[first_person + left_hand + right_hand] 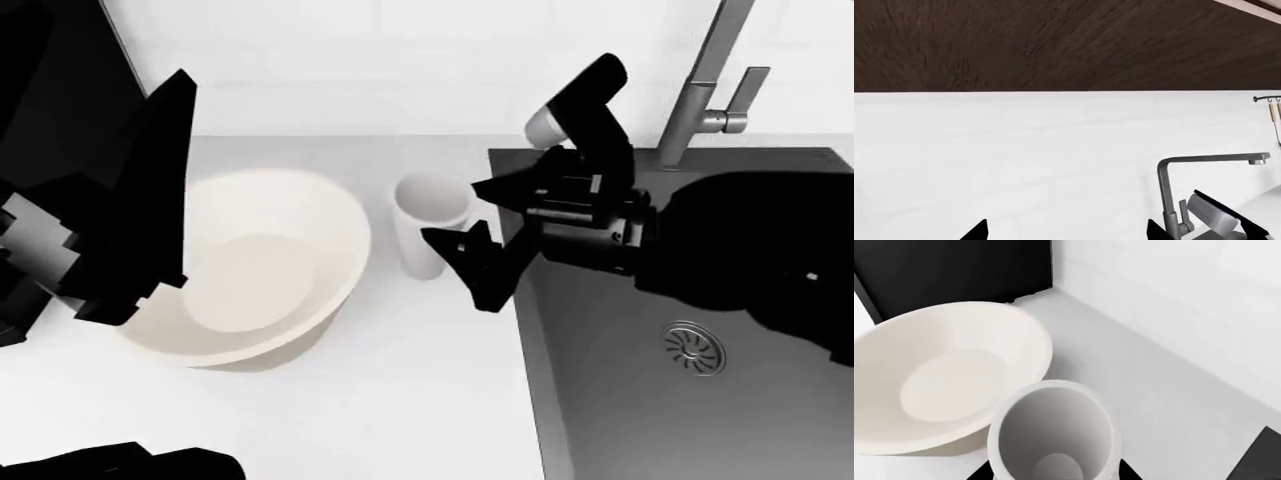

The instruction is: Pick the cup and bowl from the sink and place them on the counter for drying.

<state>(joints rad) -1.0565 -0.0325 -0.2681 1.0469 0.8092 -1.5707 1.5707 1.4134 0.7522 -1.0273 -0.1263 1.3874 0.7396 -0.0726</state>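
The cup (430, 224) stands upright on the counter (400, 400), just beside the sink's (694, 420) left edge. The bowl (254, 265) rests on the counter to the cup's left, tilted, its rim close to the cup; whether they touch cannot be told.

The right gripper (470, 222) hovers over the sink's left edge, its fingers around the cup, holding it between them.

The left gripper (1066, 231) is raised and faces the white wall and faucet (1187, 180). Only two dark fingertips (977, 231) show, set well apart, holding nothing.
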